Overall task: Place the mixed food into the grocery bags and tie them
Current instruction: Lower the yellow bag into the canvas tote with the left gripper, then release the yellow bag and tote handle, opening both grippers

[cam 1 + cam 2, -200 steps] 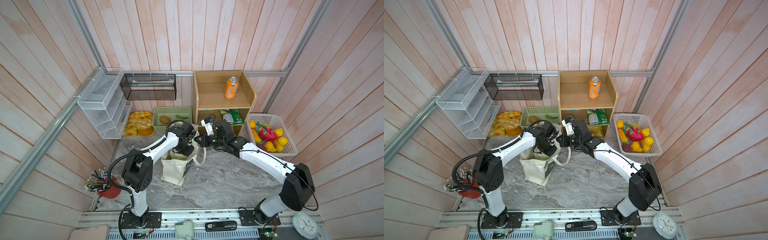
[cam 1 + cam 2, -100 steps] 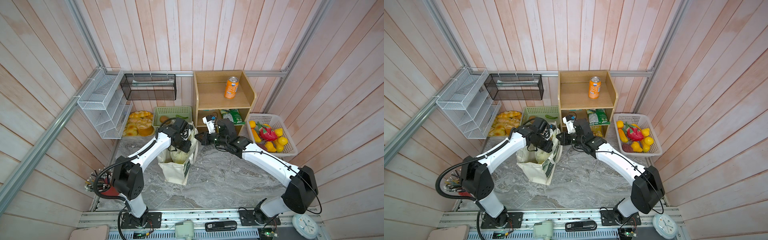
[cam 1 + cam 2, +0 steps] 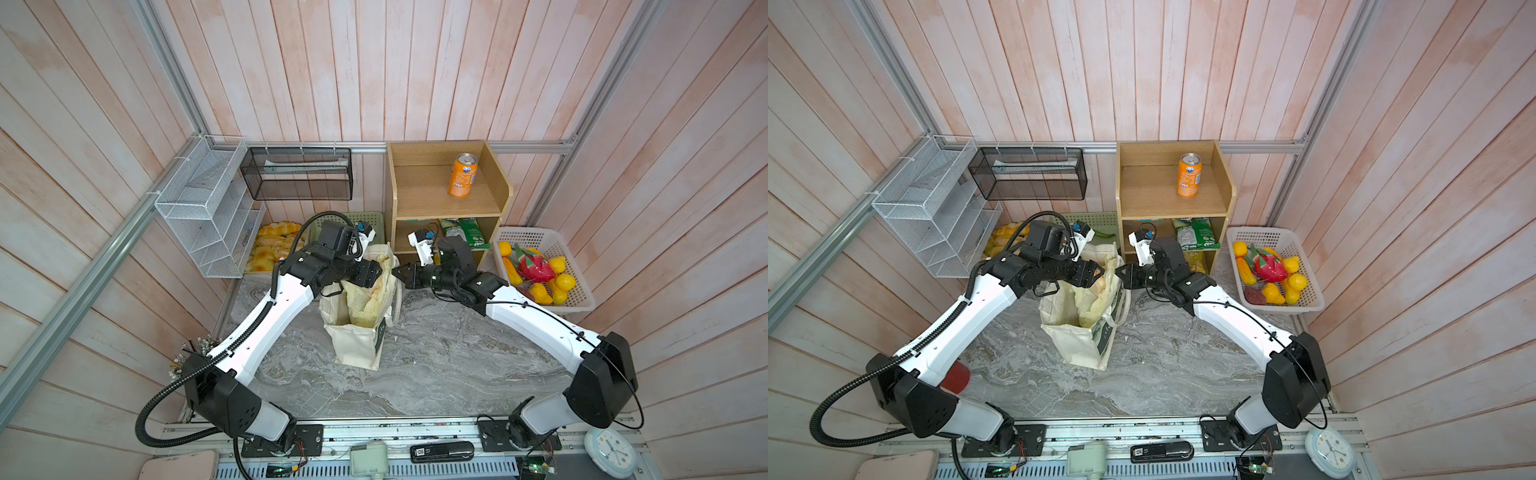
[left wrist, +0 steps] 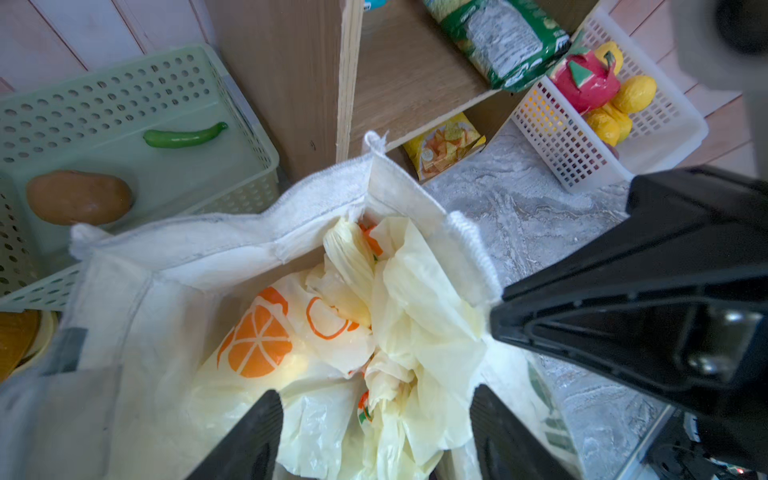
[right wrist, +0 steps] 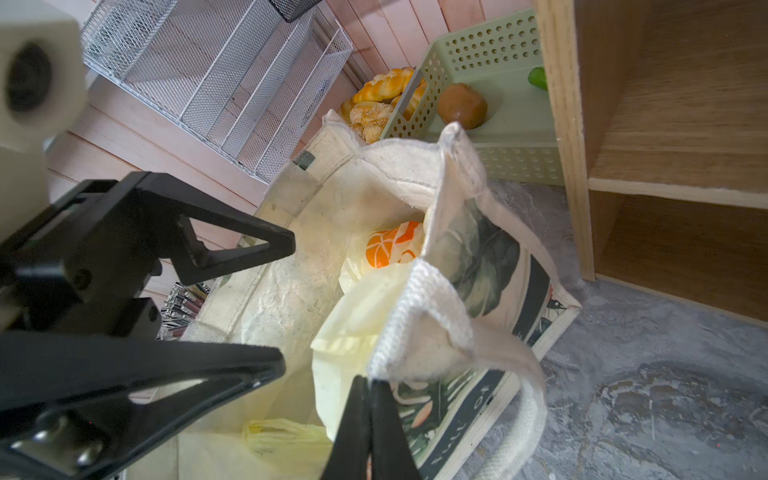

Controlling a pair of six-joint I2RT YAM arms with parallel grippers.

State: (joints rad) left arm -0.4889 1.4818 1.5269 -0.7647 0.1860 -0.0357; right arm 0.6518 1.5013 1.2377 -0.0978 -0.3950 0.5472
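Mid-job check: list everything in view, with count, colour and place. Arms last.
canvas tote: one, cream with dark-green print, mid-table.
plastic bag: one, pale yellow with orange print, inside the tote.
shelf unit: one, wooden, back wall.
soda can: one, orange, upper shelf.
snack packet: one, green, lower shelf.
chip packet: one, yellow, beneath the lower shelf.
white basket: one, right of the shelves, with yellow, orange, red fruit.
green basket: one, left of the shelves, with brown potato, green pepper.
bread: several, golden, back-left corner.
wire rack: one, white, left wall.
mesh basket: one, black, back wall.
clock: one, white, front right.
left gripper: one, black, open above the tote's mouth.
right gripper: one, black, shut on the tote's rim.
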